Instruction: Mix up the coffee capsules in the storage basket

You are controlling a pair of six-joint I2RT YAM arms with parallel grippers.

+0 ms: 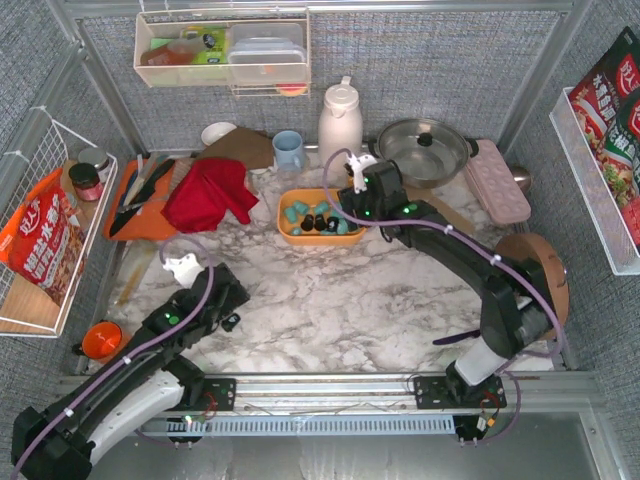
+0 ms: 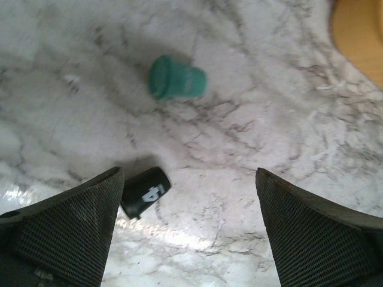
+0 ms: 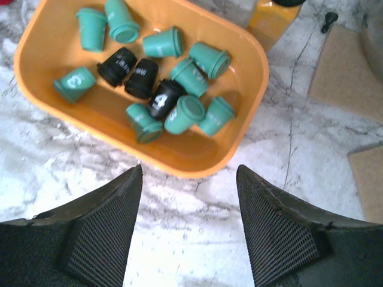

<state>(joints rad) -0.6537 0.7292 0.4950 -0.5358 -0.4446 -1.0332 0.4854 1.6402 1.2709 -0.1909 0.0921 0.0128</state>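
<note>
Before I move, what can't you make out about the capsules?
Top view: the right arm covers the right end of the storage basket; contents there hidden.
Left wrist view: the black capsule sits partly behind a finger of the left pincer.
Right wrist view: the basket's far corner cut by the top edge; markings on most coffee capsules blurred.

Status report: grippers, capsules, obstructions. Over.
Left gripper, right gripper open, empty. Teal and black coffee capsules in orange-yellow plastic basket. Stray teal capsule, stray black capsule outside.
</note>
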